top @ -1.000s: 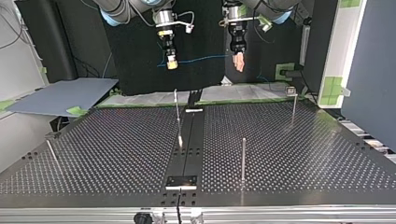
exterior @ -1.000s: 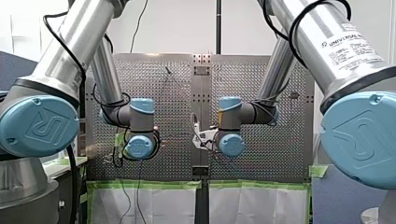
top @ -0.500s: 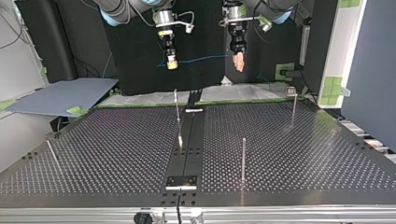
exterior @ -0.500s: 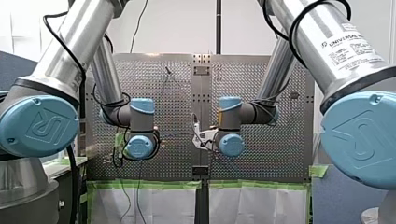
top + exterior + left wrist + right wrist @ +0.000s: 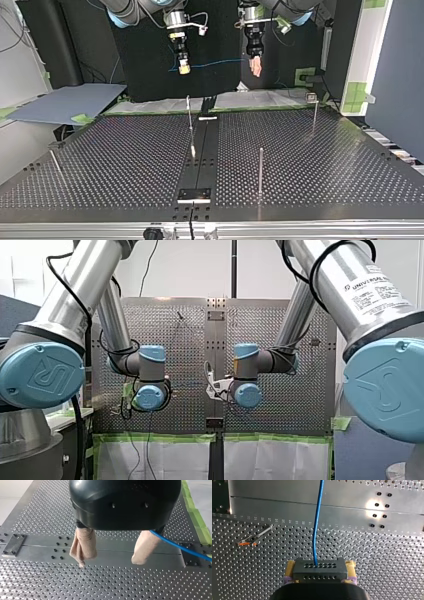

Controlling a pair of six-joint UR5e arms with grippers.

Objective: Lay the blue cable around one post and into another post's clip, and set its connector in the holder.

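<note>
- Nothing has visibly moved in the last second. Both arms hang in the same pose in the front and top views, and the thin blue cable [image 5: 215, 63] draws the same line between them.
- My right gripper [image 5: 183, 67] is clamped on the dark grey perforated block connector [image 5: 320, 571]. Its yellow pads press on two opposite sides, and the cable leaves the block's face ahead of the gripper.
- My left gripper [image 5: 108, 562] stands wide, its beige-padded fingers [image 5: 83, 546] apart with nothing between them. The cable passes beside the root of one finger, so I judge it only rests there and is not pinched.
- The cable hangs in the air, strung between the two grippers. In the top view it sits beyond the far edge of the perforated metal table [image 5: 310, 165], well apart from every post.
- The step in hand looks like carrying the span to a first post, perhaps the tall slim metal post [image 5: 260, 170].
  - The left fingers should close on the cable first, or the span may slide off.
  - Keep the cable lightly taut, not tight, and bring it low against the shaft so it cannot ride over the top.
- The thin post with a small square head [image 5: 314, 107] may be the clip. If so, bring the cable in from above and seat it there.
- I cannot tell which fitting is the holder. The small dark plate [image 5: 195, 193] on the centre strip is one candidate.
</note>
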